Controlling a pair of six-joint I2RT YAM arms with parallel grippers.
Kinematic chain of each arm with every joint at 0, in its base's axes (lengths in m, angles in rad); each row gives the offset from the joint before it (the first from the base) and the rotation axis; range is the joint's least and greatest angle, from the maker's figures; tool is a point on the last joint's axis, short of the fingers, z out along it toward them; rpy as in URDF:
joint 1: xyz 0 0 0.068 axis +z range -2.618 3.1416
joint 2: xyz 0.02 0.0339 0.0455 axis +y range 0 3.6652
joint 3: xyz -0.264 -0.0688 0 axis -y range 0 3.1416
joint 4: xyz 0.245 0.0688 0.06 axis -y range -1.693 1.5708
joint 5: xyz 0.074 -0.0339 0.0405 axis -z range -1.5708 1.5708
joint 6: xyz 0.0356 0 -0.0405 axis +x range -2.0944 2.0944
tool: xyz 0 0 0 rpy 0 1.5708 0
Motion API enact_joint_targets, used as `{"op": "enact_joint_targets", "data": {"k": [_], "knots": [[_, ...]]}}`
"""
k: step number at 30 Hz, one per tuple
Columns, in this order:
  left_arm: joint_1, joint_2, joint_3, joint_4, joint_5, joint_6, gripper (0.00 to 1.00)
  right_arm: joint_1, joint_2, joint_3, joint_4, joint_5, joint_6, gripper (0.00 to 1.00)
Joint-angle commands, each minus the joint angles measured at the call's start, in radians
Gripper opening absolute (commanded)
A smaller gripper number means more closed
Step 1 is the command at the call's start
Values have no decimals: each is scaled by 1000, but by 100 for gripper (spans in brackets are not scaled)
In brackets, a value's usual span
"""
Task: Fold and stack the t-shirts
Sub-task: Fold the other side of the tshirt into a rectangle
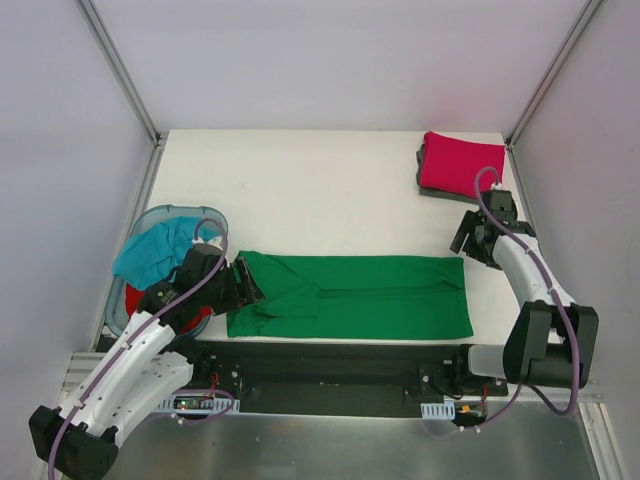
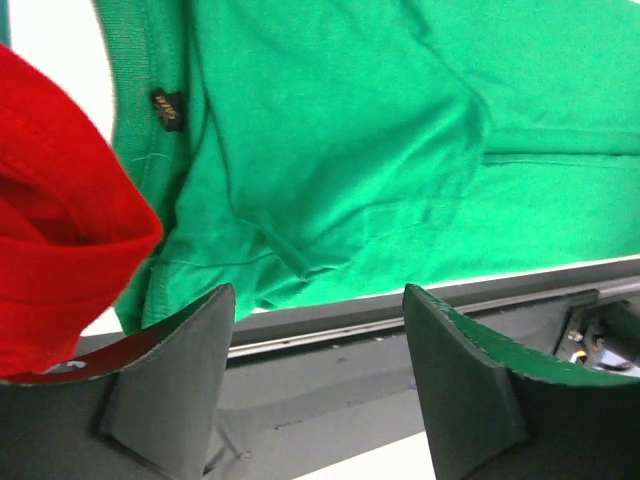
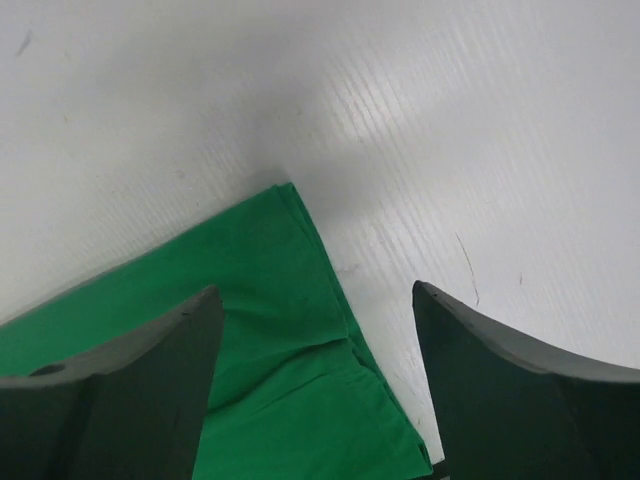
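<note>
The green t-shirt (image 1: 350,295) lies flat in a long strip by the near edge of the white surface (image 1: 320,190). The left tool (image 1: 250,281) is at its left end, wide open and holding nothing. The right tool (image 1: 466,240) hangs over its right end, open and empty too. A folded pink t-shirt (image 1: 460,165) lies on a dark grey t-shirt (image 1: 424,186) in the far right corner. A teal t-shirt (image 1: 155,250) and a red t-shirt (image 1: 135,298) sit bunched in the blue tub (image 1: 180,211) on the left.
</note>
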Motion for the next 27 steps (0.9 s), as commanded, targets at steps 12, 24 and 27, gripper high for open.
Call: {"op": "enact_joint_targets", "data": {"k": [12, 24, 27], "knots": [[-138, 303, 152, 285, 61, 17, 99, 97, -104, -143, 220, -602, -38, 96], [-137, 504, 14, 319, 23, -15, 99, 63, 108, -122, 105, -182, 14, 96], [-137, 548, 23, 319, -6, -11, 99, 59, 88, -119, 104, -156, 6, 96]]}}
